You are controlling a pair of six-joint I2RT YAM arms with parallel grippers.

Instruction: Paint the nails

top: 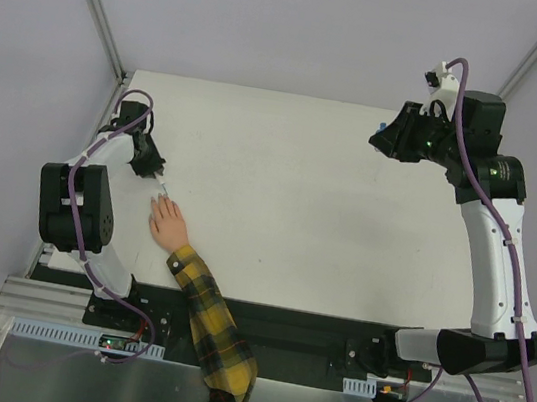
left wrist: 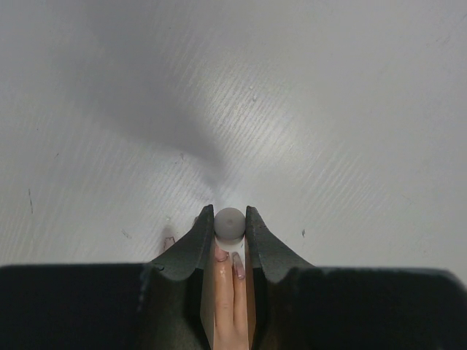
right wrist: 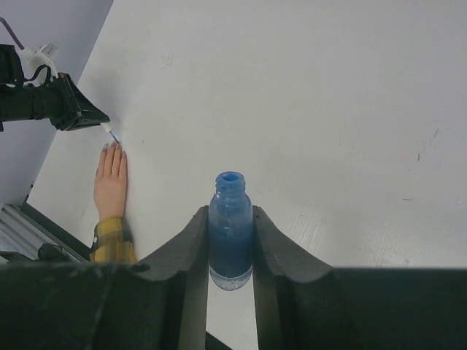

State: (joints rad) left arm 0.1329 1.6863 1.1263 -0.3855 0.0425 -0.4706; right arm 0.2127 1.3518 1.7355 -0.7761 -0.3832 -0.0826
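A small peach hand (top: 169, 225) with a yellow-and-black plaid sleeve (top: 210, 324) lies flat at the table's left. My left gripper (top: 149, 159) is shut on a brush with a grey round cap (left wrist: 230, 224), its thin tip (top: 161, 188) just above the fingertips. Two fingers show between the jaws in the left wrist view; their nails (left wrist: 238, 264) look glossy and pinkish-mauve. My right gripper (top: 384, 137) hovers at the far right, shut on an open blue polish bottle (right wrist: 230, 226). The hand (right wrist: 111, 182) and brush tip (right wrist: 111, 133) also show in the right wrist view.
The white table (top: 307, 217) ends at a grey wall behind and a metal frame (top: 47, 330) at the near edge. The plaid sleeve hangs over the front edge between the arm bases.
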